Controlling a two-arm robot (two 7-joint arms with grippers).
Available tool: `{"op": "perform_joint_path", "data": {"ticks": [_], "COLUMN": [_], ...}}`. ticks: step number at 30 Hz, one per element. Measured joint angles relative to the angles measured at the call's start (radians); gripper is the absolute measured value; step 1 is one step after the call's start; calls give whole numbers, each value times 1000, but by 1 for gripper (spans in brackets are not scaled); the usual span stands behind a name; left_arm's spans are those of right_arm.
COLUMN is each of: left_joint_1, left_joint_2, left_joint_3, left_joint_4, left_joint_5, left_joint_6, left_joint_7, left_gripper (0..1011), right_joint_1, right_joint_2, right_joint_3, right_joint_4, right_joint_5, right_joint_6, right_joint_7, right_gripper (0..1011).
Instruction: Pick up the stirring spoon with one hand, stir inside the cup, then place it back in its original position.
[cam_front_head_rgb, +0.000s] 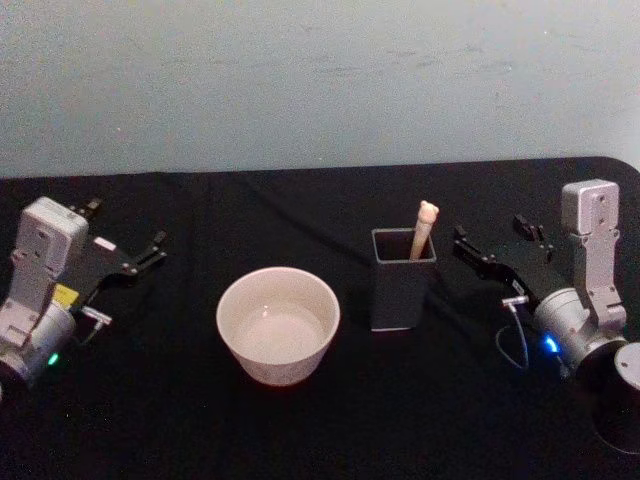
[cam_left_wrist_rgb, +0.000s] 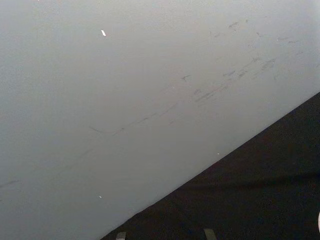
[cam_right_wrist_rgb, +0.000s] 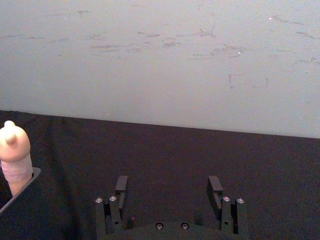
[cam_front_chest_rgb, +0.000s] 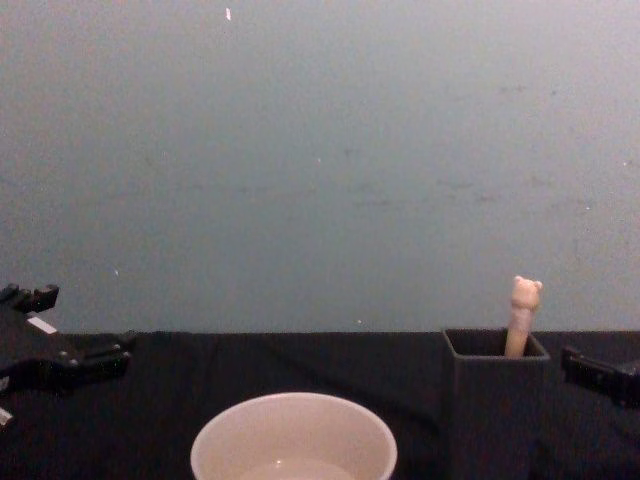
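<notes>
Risks. The spoon (cam_front_head_rgb: 424, 226) stands in a tall, narrow holder (cam_front_head_rgb: 402, 280); a sideways approach from the right gripper (cam_front_head_rgb: 478, 252) could tip the holder over. Only the bear-head top of the handle shows above the rim, a short and slim target, so a slightly off closure could slip or pinch the holder's edge. Lifting at an angle could drag the holder along. The cup (cam_front_head_rgb: 278, 324) sits just beside the holder at its 8 o'clock; a low carry could knock its rim.

Spoon. Beige tapered handle topped by a tiny bear head, leaning toward the holder's far right corner; stem and bowl hidden inside. Untouched.

Holder. Dark grey, square-section, upright at tabletop (cam_front_head_rgb: 300, 430) centre-right.

Cup. Wide, round, cream-white, open at the top.

Right gripper. At the holder's 3 o'clock, near but apart; fingers spread wide, holding nothing.

Left gripper (cam_front_head_rgb: 150, 250). Parked well apart at the cup's 9 to 10 o'clock; fingers apart, empty.
</notes>
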Motion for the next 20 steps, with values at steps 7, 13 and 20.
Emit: {"op": "perform_joint_path", "data": {"ticks": [7,13,20], "left_joint_1": [0,0,0], "left_joint_2": [0,0,0], "left_joint_3": [0,0,0], "left_joint_4": [0,0,0], "left_joint_5": [0,0,0], "left_joint_6": [0,0,0], "left_joint_7": [0,0,0], "left_gripper": [1001,1001,1001], "right_joint_1": [0,0,0], "right_joint_2": [0,0,0], "right_joint_3": [0,0,0], "right_joint_4": [0,0,0], "right_joint_5": [0,0,0], "right_joint_6": [0,0,0], "right_joint_7": [0,0,0], "right_gripper": [1000,1002,1002]}}
